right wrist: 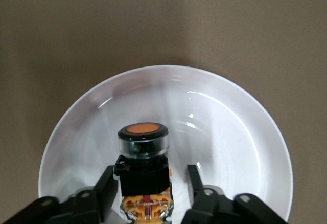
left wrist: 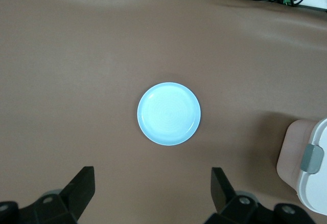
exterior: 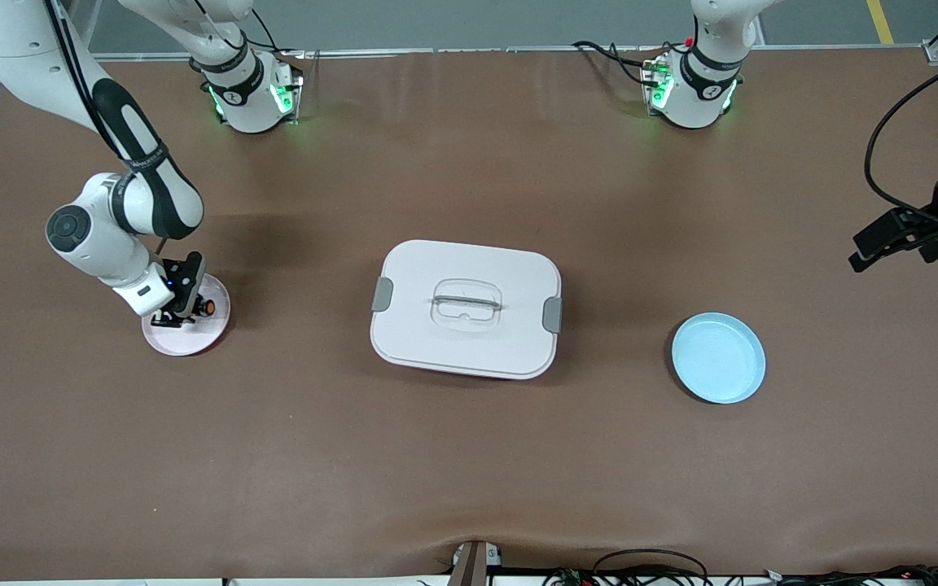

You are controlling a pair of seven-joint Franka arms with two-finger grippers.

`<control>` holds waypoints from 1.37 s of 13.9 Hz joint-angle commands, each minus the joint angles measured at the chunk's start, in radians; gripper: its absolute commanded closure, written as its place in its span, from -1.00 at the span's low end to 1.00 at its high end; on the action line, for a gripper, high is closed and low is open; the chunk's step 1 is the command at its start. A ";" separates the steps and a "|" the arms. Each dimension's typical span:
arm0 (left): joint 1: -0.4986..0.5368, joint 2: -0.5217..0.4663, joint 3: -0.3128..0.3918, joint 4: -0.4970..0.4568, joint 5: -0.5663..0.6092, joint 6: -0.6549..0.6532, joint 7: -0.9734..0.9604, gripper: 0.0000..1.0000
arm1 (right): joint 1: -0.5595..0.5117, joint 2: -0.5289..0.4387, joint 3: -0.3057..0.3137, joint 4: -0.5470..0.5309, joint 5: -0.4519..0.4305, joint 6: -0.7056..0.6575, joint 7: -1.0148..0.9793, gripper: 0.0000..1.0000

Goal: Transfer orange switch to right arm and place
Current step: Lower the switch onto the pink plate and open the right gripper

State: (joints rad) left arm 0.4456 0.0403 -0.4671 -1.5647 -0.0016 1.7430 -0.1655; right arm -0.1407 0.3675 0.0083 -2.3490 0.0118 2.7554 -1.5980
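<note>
The task is judged nearly done: the small orange switch with a black body [exterior: 203, 307] is seen resting on the shallow pale pink round plate [exterior: 212, 338] toward the right arm's end of the brown desk [exterior: 469, 456], between the parted fingers of the right pincer [exterior: 182, 312]; only withdrawal seems left. Over the desk's other end, the left pincer [exterior: 884, 242] waits, released. The gap beside the switch is shown only by the right wrist view; the closed white rectangular box [exterior: 466, 308] and the light blue round plate [exterior: 718, 358] are not.

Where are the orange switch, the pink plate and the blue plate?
orange switch [right wrist: 143, 130]: right wrist view, orange button face.
pink plate [right wrist: 240, 132]: right wrist view, bare inner surface.
blue plate [exterior: 718, 358]: front view, bare centre.
</note>
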 commanded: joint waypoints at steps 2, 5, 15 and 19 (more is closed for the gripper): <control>-0.010 -0.002 0.002 0.031 0.015 -0.034 0.020 -1.00 | -0.017 0.011 0.012 0.016 -0.013 0.004 -0.014 -1.00; -0.228 0.000 0.231 0.029 0.017 -0.036 0.021 -1.00 | -0.020 0.013 0.012 0.016 -0.013 0.004 -0.013 -1.00; -0.452 0.003 0.447 0.031 0.003 -0.036 0.020 -1.00 | -0.020 0.011 0.013 0.051 -0.013 -0.032 -0.011 -1.00; -0.504 0.004 0.493 0.031 0.006 -0.036 0.014 -1.00 | -0.020 0.010 0.013 0.157 -0.012 -0.221 -0.013 -1.00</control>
State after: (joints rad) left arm -0.0173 0.0426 -0.0170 -1.5471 -0.0017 1.7243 -0.1597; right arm -0.1414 0.3747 0.0076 -2.2563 0.0118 2.6249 -1.5993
